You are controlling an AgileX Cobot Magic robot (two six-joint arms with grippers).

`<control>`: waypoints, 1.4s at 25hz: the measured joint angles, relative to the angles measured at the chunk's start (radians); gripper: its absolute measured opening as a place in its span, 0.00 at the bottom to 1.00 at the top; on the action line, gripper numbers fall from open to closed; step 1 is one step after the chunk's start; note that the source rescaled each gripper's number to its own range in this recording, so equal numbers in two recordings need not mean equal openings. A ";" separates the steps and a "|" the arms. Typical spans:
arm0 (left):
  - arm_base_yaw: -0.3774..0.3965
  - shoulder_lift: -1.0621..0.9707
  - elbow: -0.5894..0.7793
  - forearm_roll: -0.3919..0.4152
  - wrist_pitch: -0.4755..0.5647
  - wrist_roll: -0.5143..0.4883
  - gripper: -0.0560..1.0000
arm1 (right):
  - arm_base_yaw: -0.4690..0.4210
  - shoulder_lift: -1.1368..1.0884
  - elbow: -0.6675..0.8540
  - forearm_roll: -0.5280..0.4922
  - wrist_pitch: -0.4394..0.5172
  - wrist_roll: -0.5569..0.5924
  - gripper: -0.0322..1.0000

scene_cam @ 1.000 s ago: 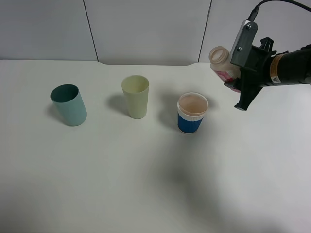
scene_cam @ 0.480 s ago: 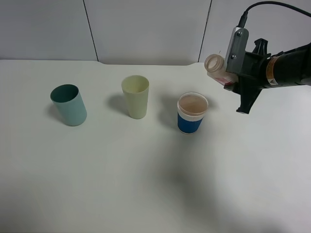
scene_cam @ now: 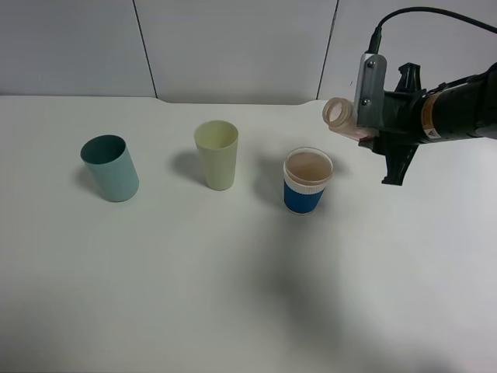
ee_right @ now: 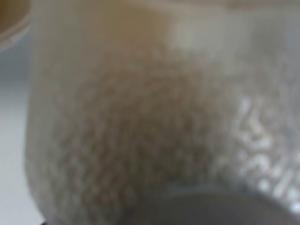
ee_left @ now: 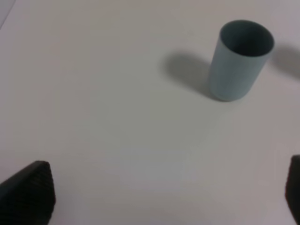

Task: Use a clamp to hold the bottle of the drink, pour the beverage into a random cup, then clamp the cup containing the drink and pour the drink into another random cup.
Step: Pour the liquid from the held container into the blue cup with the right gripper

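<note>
Between the closed fingers of the right clamp (scene_cam: 356, 127) lay the tipped translucent plastic bottle (scene_cam: 340, 114); below them, the blue-sleeved cup (scene_cam: 306, 196) held brown-pink beverage (scene_cam: 307, 165). Pour 1 looked done; pour 2, into the teal plastic tumbler (scene_cam: 111, 169), remained. Left gripper (ee_left: 161, 197) gaped.

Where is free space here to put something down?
The near half of the table, in front of the teal cup, pale yellow-green cup and blue-sleeved cup, is bare; so is the patch right of the latter. Between them is tighter.
</note>
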 joint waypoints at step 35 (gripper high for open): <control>0.000 0.000 0.000 0.000 0.000 0.000 1.00 | 0.058 0.000 0.000 0.002 0.150 -0.129 0.05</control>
